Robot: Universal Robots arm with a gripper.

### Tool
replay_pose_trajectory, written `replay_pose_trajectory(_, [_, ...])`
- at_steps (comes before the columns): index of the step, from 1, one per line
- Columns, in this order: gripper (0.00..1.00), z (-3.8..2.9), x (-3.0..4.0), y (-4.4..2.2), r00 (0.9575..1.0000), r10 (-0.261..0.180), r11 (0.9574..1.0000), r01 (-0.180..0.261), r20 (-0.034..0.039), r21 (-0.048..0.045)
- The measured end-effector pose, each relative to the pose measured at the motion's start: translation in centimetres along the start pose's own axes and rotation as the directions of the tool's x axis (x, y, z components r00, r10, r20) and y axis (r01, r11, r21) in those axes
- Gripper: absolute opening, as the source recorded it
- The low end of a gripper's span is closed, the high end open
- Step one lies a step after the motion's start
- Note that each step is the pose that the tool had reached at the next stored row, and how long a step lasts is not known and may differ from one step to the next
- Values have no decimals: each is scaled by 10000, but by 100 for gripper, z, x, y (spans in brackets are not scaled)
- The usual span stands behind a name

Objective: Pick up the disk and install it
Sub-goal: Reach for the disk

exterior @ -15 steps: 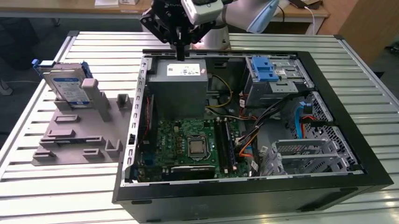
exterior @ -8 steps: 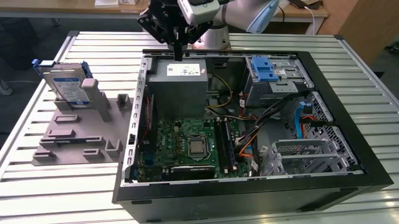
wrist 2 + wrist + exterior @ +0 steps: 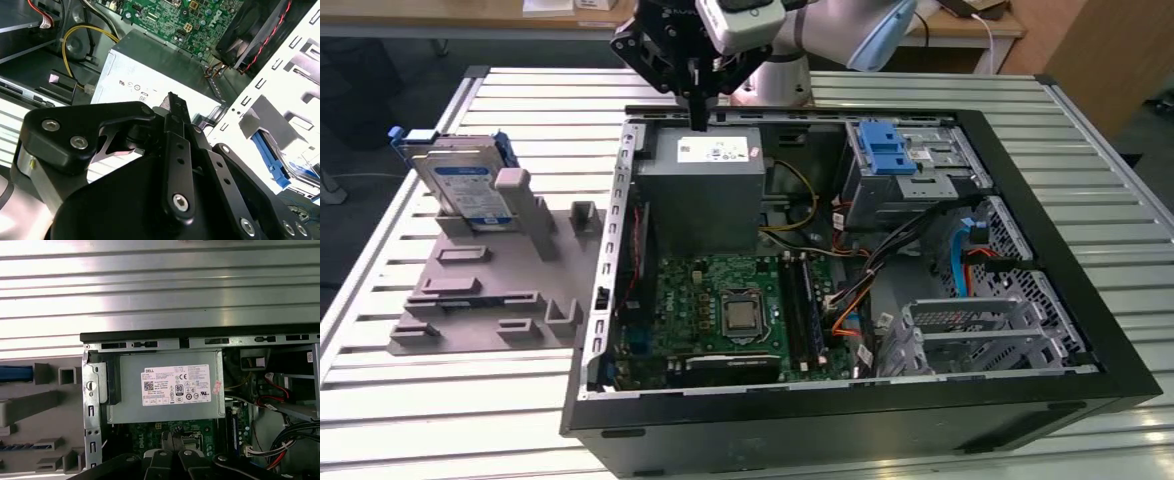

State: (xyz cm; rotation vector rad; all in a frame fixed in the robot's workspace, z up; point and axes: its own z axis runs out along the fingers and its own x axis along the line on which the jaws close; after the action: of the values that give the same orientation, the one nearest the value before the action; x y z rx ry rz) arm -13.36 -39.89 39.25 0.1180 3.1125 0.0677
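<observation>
Hovering above grey power-supply box (image 3: 707, 175), top centre: pincer (image 3: 700, 120) pinched narrow, empty. Disk (image 3: 460, 185) upright in grey holder (image 3: 480, 290) on desk (image 3: 427, 400), upper left. Likely rigid, weighty, shock-sensitive; best gripped on blue-framed side edges, not label

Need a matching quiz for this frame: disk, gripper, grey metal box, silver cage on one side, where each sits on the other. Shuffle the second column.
1. disk
2. gripper
3. grey metal box
4. silver cage

a. inside the case, blue latch on top
b. upright on the grey fixture, outside the case
c. over the case's far wall, holding nothing
d. inside the case, white sticker on top

Pairs: 1-b, 2-c, 3-d, 4-a
</observation>
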Motion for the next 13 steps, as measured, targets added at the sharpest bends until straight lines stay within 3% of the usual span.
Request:
replay_pose_trajectory(6, [11,0,68,1,10000,-1,10000,1,0,0])
replay_pose_trajectory(8, [11,1,104,32,10000,-3,10000,3,-1,1])
replay_pose_trajectory(10, [11,4,155,82,10000,0,10000,0,0,1])
replay_pose_trajectory(13, [11,5,277,96,10000,1,10000,-1,0,0])
